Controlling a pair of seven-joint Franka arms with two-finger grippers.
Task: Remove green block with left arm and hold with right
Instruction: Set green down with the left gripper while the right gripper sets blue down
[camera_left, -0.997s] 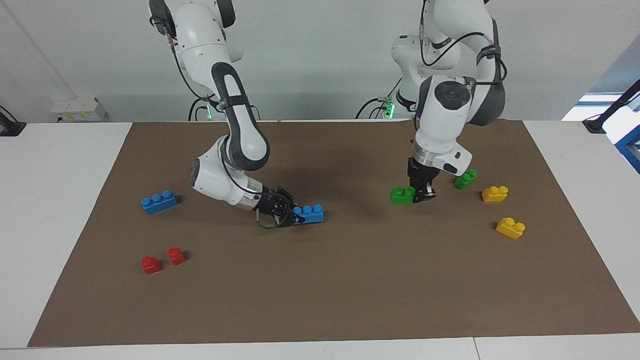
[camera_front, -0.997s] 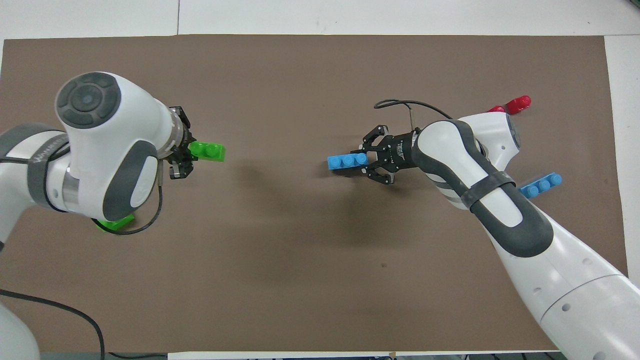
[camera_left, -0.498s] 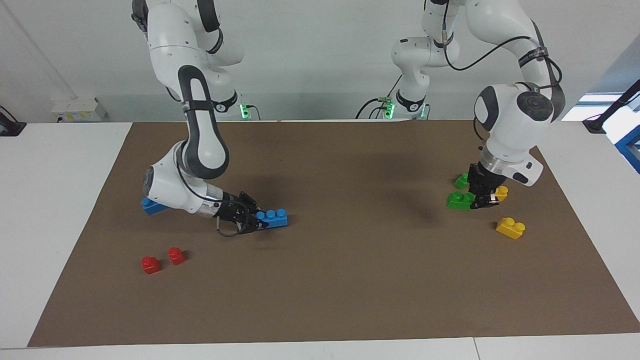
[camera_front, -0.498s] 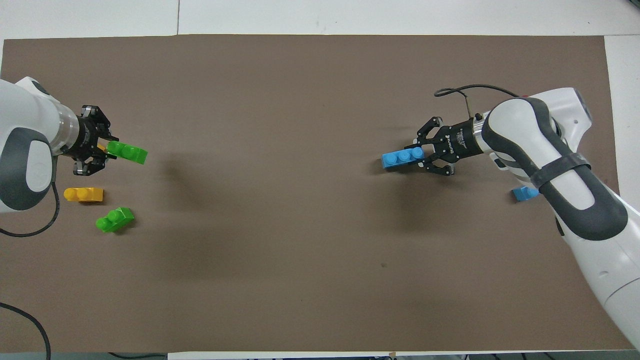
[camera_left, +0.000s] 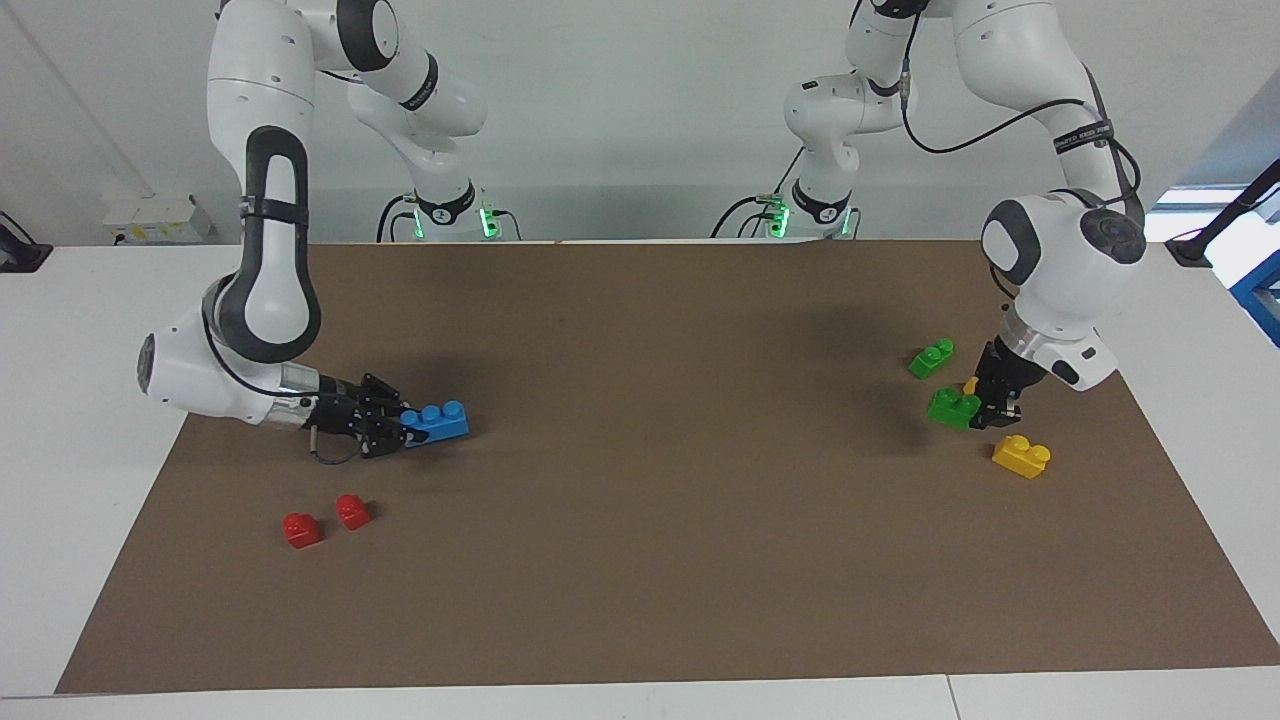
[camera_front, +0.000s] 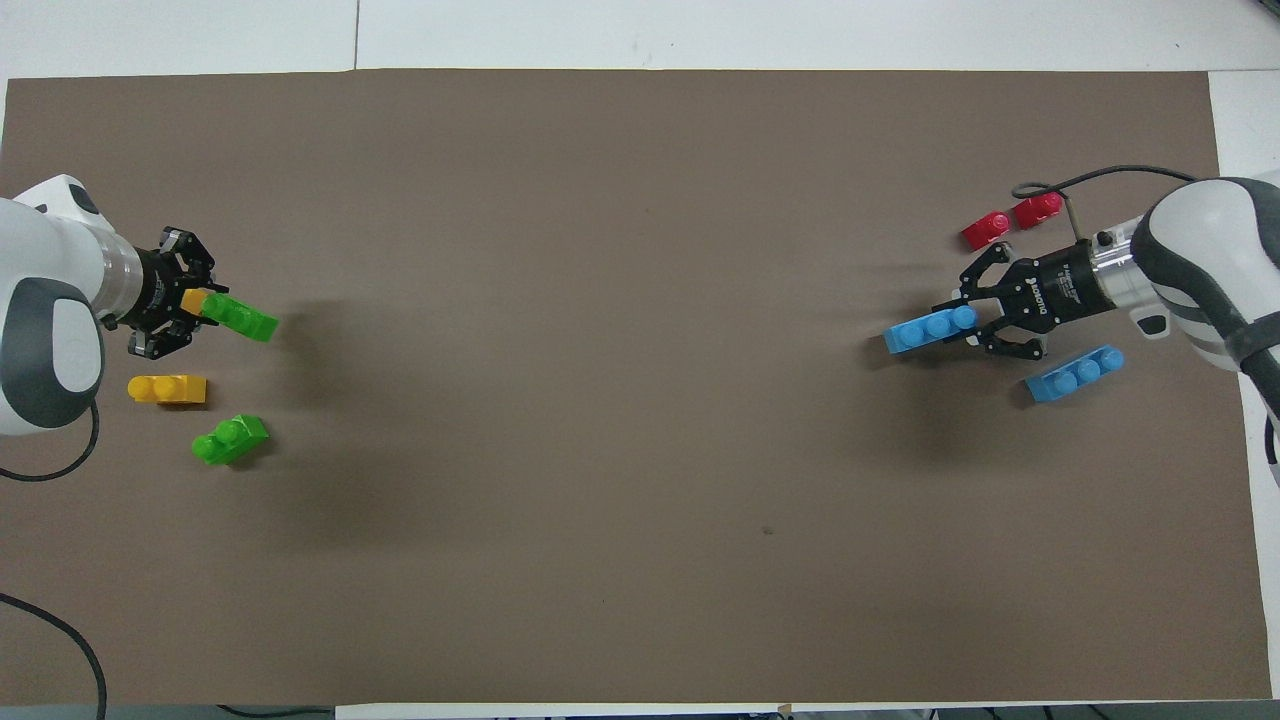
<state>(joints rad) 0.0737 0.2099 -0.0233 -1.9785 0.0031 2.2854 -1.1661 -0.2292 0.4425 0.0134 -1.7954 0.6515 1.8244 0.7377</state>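
Toward the table's ends — both pincers have carried bricks.

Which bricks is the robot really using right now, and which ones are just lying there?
In use:
- green block, gripped by the left claw
- blue brick, gripped by the right claw

Just lying there:
- smaller green brick
- two yellow bricks
- two red bricks
- second blue brick

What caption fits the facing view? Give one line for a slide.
Left gripper holds the green block among yellow bricks; right gripper holds a blue brick.
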